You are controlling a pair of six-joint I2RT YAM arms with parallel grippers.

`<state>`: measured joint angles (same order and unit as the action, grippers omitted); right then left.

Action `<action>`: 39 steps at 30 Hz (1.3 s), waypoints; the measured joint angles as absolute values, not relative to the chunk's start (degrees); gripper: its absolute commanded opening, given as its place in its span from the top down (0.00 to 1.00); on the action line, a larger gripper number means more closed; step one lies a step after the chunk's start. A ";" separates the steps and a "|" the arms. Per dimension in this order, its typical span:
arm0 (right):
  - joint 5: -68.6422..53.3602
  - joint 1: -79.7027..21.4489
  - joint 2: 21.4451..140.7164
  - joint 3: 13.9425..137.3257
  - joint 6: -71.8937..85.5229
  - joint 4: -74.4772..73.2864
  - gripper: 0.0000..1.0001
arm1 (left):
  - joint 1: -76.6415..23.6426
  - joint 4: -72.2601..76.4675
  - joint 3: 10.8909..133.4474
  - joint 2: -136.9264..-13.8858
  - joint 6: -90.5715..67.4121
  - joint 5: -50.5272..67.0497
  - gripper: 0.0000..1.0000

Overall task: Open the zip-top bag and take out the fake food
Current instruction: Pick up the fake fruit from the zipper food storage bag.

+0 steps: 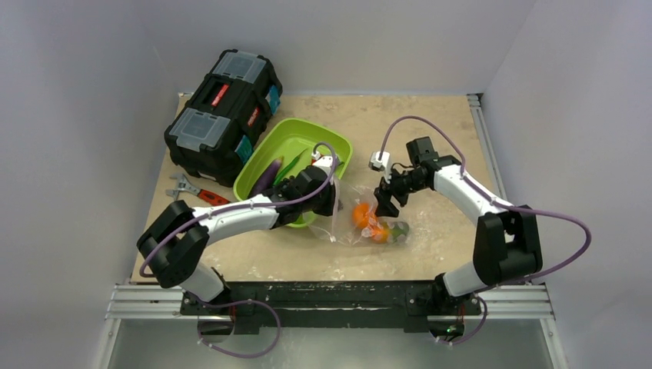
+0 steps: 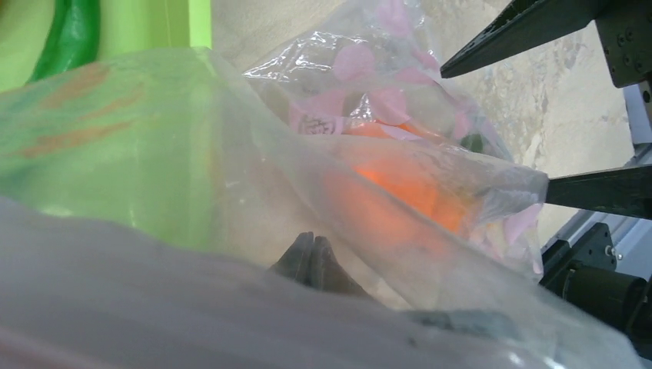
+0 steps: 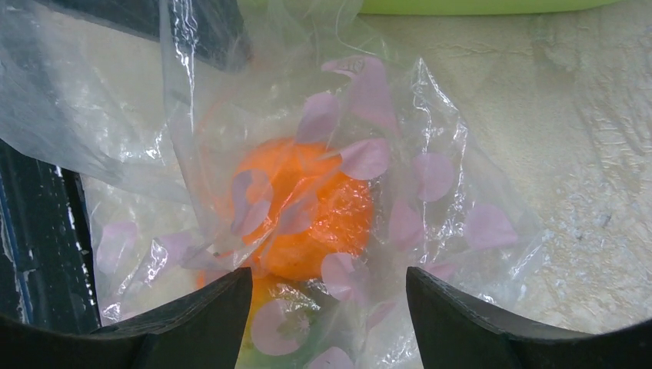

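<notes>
Mid-table, just right of tray: zip-top bag [image 1: 367, 227], crumpled and partly lifted
Bag handling: light, soft, slippery film; best gripped at the rim, not the body
Tray [image 1: 304, 132]: holds eggplant [image 1: 265, 177] and pod [image 1: 294, 162]
Orange fruit [image 3: 307, 207]: inside bag; hard, glossy, likely rolls
Left gripper [image 2: 311, 254]: jaws together, apparently pinching bag film
Right gripper [image 3: 329, 280]: wide open over fruit, empty

Crumpled clear zip-top bag [image 1: 340, 228] holds orange fruit [image 1: 360, 214]; purple eggplant [image 1: 265, 177], green pod [image 1: 291, 164] lie outside.
</notes>
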<state>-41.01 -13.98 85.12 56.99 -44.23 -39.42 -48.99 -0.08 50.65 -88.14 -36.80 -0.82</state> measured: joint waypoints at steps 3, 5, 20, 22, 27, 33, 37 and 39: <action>-39.68 -14.74 85.14 56.60 -44.42 -39.40 0.27 | -49.06 1.39 50.17 -88.42 -37.06 1.15 0.78; -38.54 -15.22 85.47 56.47 -44.64 -39.35 0.27 | -49.12 2.76 49.89 -89.56 -37.78 2.79 0.72; -29.95 -19.14 92.05 55.16 -43.51 -36.16 0.59 | -49.65 13.02 51.81 -102.50 -44.34 11.46 0.48; -29.50 -19.20 92.44 55.16 -43.40 -35.94 0.61 | -49.56 14.17 51.62 -102.56 -45.45 11.57 0.47; -28.84 -19.18 92.73 55.16 -43.31 -35.94 0.62 | -48.90 21.52 48.66 -102.35 -48.49 12.14 0.40; -28.23 -19.18 92.73 55.16 -43.29 -35.92 0.62 | -48.12 24.38 47.81 -102.13 -51.53 11.90 0.39; -28.10 -19.11 92.73 55.16 -43.29 -35.92 0.62 | -47.97 23.44 49.21 -102.96 -53.30 10.20 0.40; -28.03 -19.07 92.73 55.16 -43.27 -35.92 0.62 | -47.97 22.50 50.06 -103.35 -54.02 9.02 0.41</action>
<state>-28.03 -19.07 92.73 55.16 -43.27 -35.92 -47.97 22.50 50.06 -103.35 -54.02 9.02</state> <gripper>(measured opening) 0.379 0.600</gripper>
